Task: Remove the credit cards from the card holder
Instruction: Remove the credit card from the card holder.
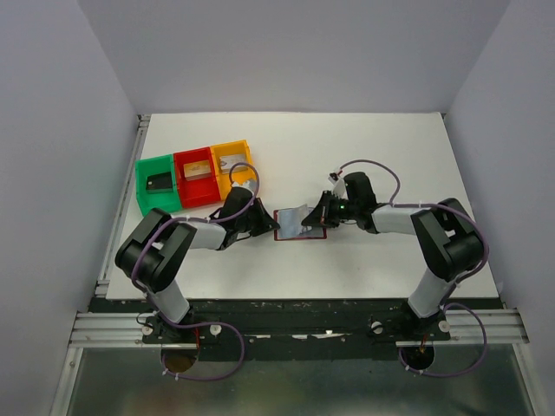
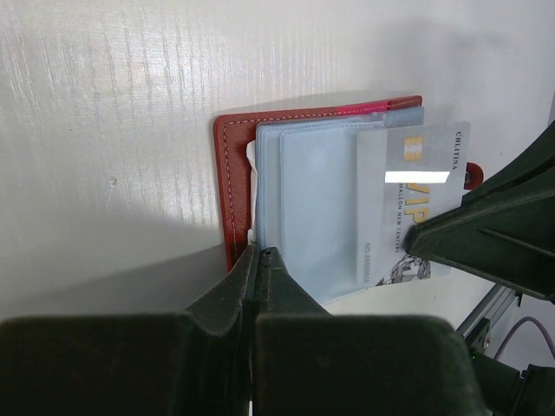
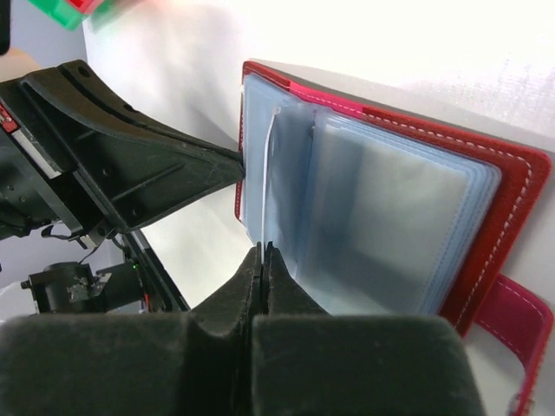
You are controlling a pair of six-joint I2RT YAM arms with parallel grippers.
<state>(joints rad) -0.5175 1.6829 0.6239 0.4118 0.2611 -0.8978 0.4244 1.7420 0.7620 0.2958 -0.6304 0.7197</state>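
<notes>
Dark red stitched bifold card holder [image 2: 232, 182] lies open on the white tabletop [image 2: 113, 130], left hand [image 2: 260, 258] pressed together against its edge, right hand [image 3: 263, 251] pinching the pale silver-white plastic card [image 2: 408, 204]; recommended: a straight, level pull along the sleeve.

This is looking like a robotics lab cell: a white worktop [image 1: 364, 147] is sitting boxed in by plain pale walls [image 1: 52, 130], a left arm [image 1: 160, 251] and a right arm [image 1: 447, 238] are standing bolted to an aluminium rail [image 1: 295, 329] along its near edge, purple cables [image 1: 482, 342] are looping by the rail, and three coloured bins [image 1: 198, 198] are sitting on the worktop's left.
</notes>
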